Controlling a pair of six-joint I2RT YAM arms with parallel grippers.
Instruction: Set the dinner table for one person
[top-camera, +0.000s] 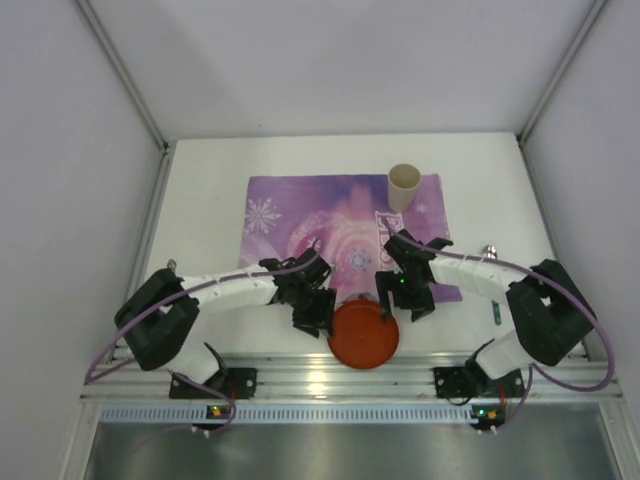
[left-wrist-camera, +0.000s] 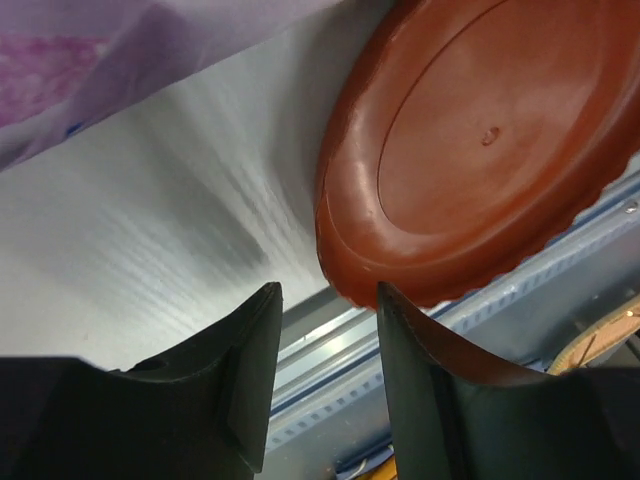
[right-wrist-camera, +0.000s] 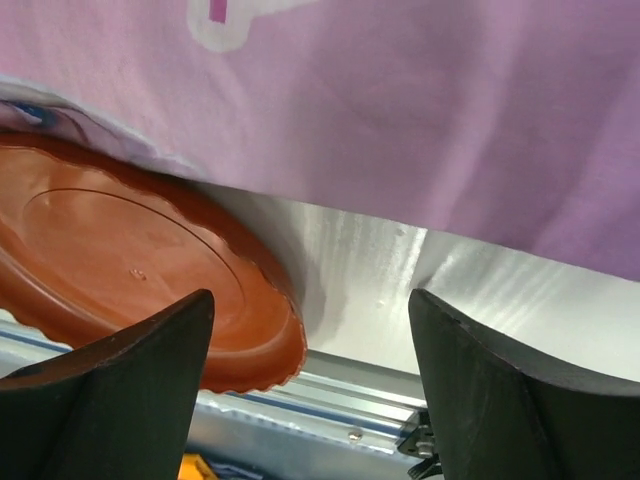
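A red-orange plate (top-camera: 364, 337) lies at the near edge of the white dinner table (top-camera: 210, 200), partly over the silver rail (top-camera: 300, 378). Its far rim meets the near edge of the purple snowflake placemat (top-camera: 300, 215). My left gripper (top-camera: 314, 316) is open just left of the plate. In the left wrist view (left-wrist-camera: 327, 290) the plate's rim (left-wrist-camera: 480, 150) sits by the right fingertip, and nothing is between the jaws. My right gripper (top-camera: 404, 302) is wide open just right of the plate. In the right wrist view (right-wrist-camera: 310, 295) the plate (right-wrist-camera: 120, 260) lies by the left finger.
A beige cup (top-camera: 404, 186) stands upright on the placemat's far right corner. A small dark green object (top-camera: 495, 314) lies on the table partly under the right arm. White walls enclose the table on three sides. The rail (right-wrist-camera: 330, 400) runs under the plate's near rim.
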